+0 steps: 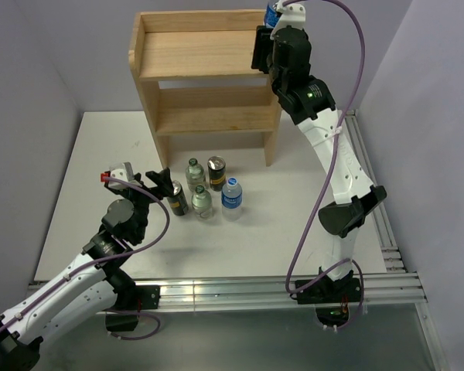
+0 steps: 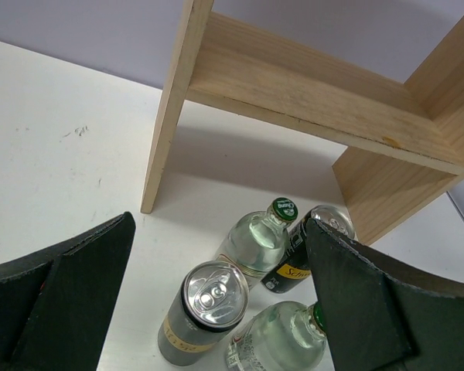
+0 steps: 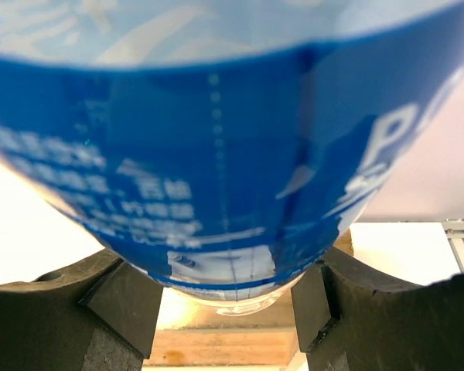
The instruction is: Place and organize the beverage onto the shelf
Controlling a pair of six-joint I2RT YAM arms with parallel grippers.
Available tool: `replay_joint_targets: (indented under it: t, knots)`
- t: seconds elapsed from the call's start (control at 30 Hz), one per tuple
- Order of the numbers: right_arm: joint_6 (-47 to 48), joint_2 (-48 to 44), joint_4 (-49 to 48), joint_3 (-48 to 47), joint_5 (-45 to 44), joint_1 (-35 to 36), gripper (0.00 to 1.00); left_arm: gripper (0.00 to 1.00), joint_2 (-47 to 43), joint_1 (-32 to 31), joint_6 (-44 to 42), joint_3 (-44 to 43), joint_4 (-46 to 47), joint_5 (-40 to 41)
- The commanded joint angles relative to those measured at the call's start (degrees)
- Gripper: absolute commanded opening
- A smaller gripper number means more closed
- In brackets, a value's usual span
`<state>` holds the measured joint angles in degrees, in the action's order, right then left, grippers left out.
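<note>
The wooden shelf (image 1: 205, 54) stands at the back of the table. My right gripper (image 1: 269, 31) is shut on a blue-labelled plastic bottle (image 1: 271, 13) and holds it at the right end of the top tier. In the right wrist view the bottle (image 3: 216, 139) fills the frame between my fingers (image 3: 131, 305). On the table stand two cans (image 1: 178, 199) (image 1: 216, 168), two glass bottles (image 1: 194, 171) (image 1: 202, 201) and a second plastic bottle (image 1: 232, 193). My left gripper (image 1: 164, 184) is open just left of the near can (image 2: 209, 309), not touching it.
The drinks stand close together in front of the middle of the shelf. In the left wrist view the shelf's lower tier (image 2: 309, 100) and left side panel (image 2: 174, 108) stand behind the drinks. An aluminium rail (image 1: 371, 193) runs along the table's right edge.
</note>
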<state>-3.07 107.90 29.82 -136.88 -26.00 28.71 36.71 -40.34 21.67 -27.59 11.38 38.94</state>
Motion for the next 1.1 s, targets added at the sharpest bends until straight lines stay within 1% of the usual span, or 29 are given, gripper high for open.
replay_joint_targets:
  t: [0.0,0.13,0.23,0.33,0.37,0.47,0.57,0.63,0.67,0.73,0.8,0.83,1.07]
  knots:
    - [-0.6,-1.1,-9.9,-1.6,0.1,-0.6,0.00,0.99,0.0,-0.2,-1.3,-0.5,2.1,0.9]
    - [-1.0,-0.2,-9.8,-1.3,0.3,-0.6,0.00,0.99,-0.4,-0.2,-1.3,-0.4,2.1,1.0]
    - [-1.1,0.4,-9.6,-1.4,0.2,-0.6,0.07,0.99,-0.4,-0.2,-1.4,-0.4,2.1,1.0]
    - [-1.1,0.9,-9.6,-1.0,0.1,-0.7,0.25,0.99,-0.4,-0.2,-1.4,-0.5,1.9,1.1]
    - [-1.1,0.9,-9.6,-0.9,0.2,-0.6,0.39,0.99,-0.3,-0.3,-1.4,-0.5,2.0,1.2]
    - [-1.1,1.2,-9.6,-0.7,0.2,-0.6,0.62,0.99,-0.3,-0.2,-1.5,-0.4,2.0,1.4]
    - [-1.3,1.5,-9.6,-0.3,0.1,-0.6,0.73,0.99,-0.2,-0.2,-1.5,-0.4,2.0,1.4]
    - [-1.4,1.7,-9.5,-0.2,0.3,-0.6,0.75,0.99,-0.1,-0.2,-1.5,-0.5,2.1,1.5]
    - [-1.4,1.8,-9.5,-0.2,0.4,-0.6,0.79,0.99,0.0,-0.2,-1.5,-0.5,2.1,1.6]
    - [-1.4,2.0,-9.5,-0.2,0.5,-0.6,0.82,0.99,-0.1,-0.2,-1.5,-0.5,2.1,1.6]
    - [-1.4,2.1,-9.5,-0.2,0.4,-0.6,0.83,0.99,-0.2,-0.2,-1.5,-0.4,2.0,1.7]
    - [-1.4,2.2,-9.4,-0.2,0.4,-0.6,0.86,0.99,-0.2,-0.2,-1.5,-0.4,2.1,1.7]
    - [-1.3,2.1,-9.9,0.5,0.1,-0.6,0.86,0.99,-0.5,-0.2,-1.5,-0.4,1.9,1.7]
